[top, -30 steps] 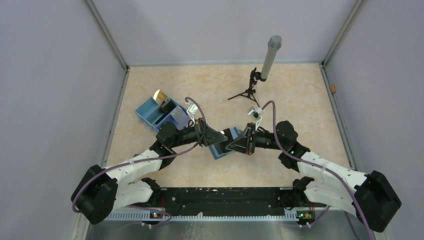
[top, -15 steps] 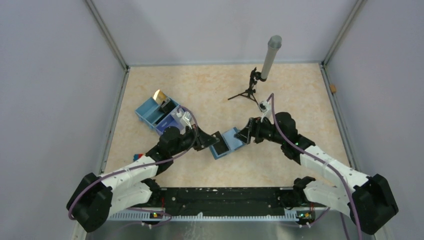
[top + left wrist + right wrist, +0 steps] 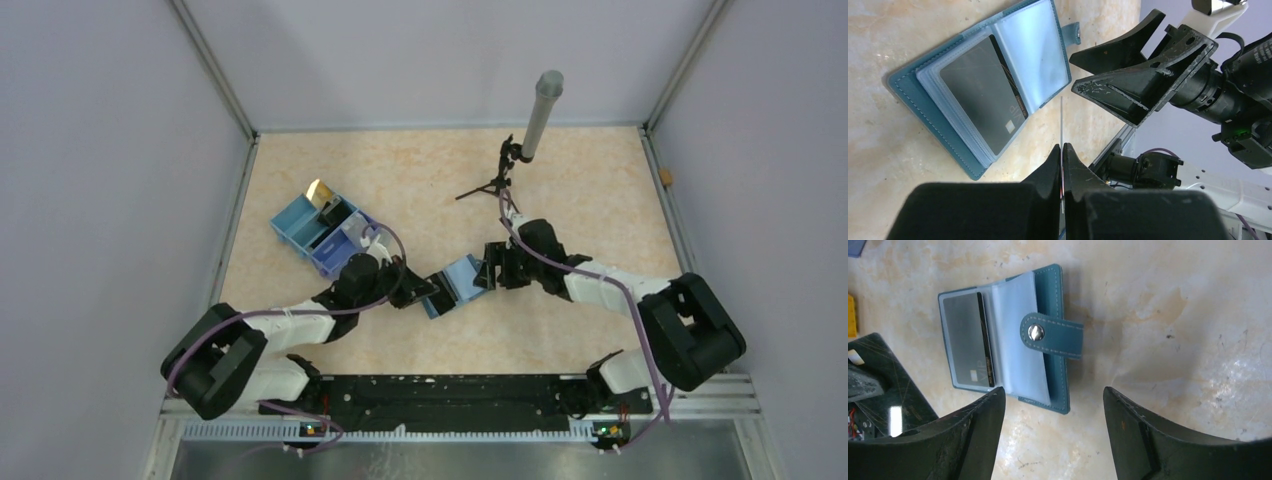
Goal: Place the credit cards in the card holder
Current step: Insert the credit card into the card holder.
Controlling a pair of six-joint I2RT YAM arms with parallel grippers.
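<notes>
Lying open and flat near the middle of the beige marbled bench [image 3: 400, 170] is the teal folding card holder [image 3: 455, 285]. Its pale blue clear sleeves are turned upward and its teal clasp strap [image 3: 1050, 335] is folded over the inner page. One dark grey credit card [image 3: 980, 95] is seen tucked into the sleeve on the half nearer the left arm. A second thin dark credit card [image 3: 1061, 120] is pinched edge-on between the fully closed fingers of the left gripper [image 3: 1062, 150]. Its free end is brought close to the sleeve's edge, though whether they touch cannot be told. The right gripper [image 3: 1053, 420] is held just off the clasp side of the holder, its jaws spread wide with nothing between them. Toward the bench's left edge a blue partitioned plastic tray [image 3: 295, 225] is set, with a gold card [image 3: 320, 190] propped in its far compartment. Near the far edge a small black tripod [image 3: 492, 187] is stood, and a grey cylinder [image 3: 540, 115] is carried on it.
</notes>
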